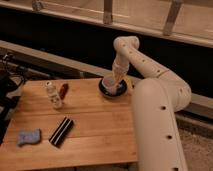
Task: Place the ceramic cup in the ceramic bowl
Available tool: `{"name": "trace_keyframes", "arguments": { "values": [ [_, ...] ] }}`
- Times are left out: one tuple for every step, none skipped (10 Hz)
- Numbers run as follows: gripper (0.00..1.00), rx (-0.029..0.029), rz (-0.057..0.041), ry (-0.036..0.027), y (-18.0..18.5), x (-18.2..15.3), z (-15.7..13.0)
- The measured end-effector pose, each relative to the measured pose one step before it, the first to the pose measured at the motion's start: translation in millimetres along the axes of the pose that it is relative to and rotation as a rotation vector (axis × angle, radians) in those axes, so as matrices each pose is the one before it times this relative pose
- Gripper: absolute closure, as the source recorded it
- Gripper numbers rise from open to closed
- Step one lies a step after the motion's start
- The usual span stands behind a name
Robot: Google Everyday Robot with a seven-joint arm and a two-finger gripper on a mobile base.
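The dark blue-black ceramic bowl sits at the back right of the wooden table. The cream-white ceramic cup stands inside the bowl, upright. My gripper reaches down from the white arm right at the cup's right side, over the bowl. Its tips are hidden against the cup.
A white capped bottle and a red object stand at the back left. A black flat bar and a blue sponge lie near the front left. The table's right edge is next to my arm's base.
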Motion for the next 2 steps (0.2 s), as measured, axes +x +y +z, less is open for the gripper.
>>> {"name": "trace_keyframes", "arguments": {
  "values": [
    [0.42,0.00003,-0.00103,-0.00156,0.52,-0.25,-0.76],
    [0.42,0.00074,-0.00223,-0.00023,1.19,-0.24,0.14]
  ]
}}
